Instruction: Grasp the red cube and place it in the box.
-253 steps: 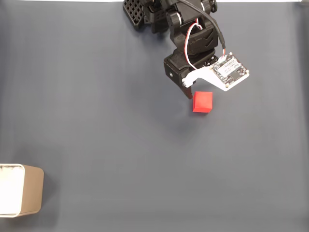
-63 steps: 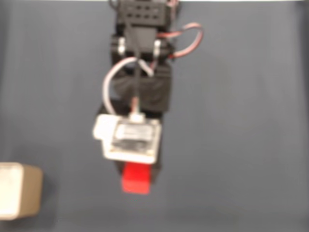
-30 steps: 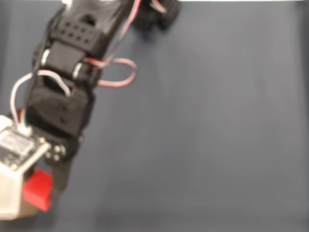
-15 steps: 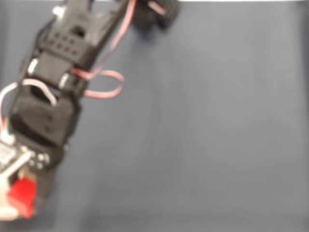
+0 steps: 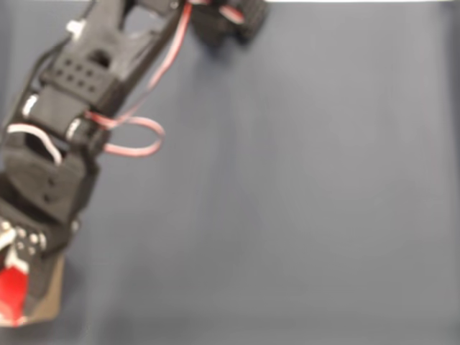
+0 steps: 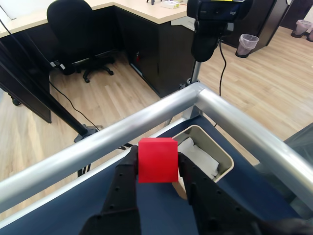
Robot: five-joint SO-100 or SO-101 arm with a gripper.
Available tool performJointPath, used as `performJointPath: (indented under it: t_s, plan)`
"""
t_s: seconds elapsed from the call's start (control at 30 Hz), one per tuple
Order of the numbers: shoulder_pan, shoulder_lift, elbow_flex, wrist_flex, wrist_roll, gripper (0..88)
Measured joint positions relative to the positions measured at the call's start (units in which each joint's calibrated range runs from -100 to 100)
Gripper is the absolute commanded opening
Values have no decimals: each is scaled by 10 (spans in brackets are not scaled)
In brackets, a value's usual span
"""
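Cube (image 6: 157, 160) sits clamped between the two black fingers (image 6: 122, 183) of the gripper (image 6: 157, 166), held clear of the dark mat (image 5: 287, 187). In the wrist view the box (image 6: 221, 157) lies just past the fingertips and off to their right, its white inside open upward and partly hidden by the cube and the right finger. In the fixed view the cube (image 5: 12, 291) shows at the left edge under the arm (image 5: 65, 108), with a strip of the box (image 5: 50, 295) just beside it. Judging from both views, the cube is near the box's rim but not squarely over the opening; the release hinges on carrying it a little further forward and right of the hand.
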Motion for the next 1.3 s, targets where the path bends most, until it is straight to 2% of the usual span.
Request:
performJointPath:
  t_s: [1.3]
  plan:
    - [54, 84, -97, -2, 0, 0]
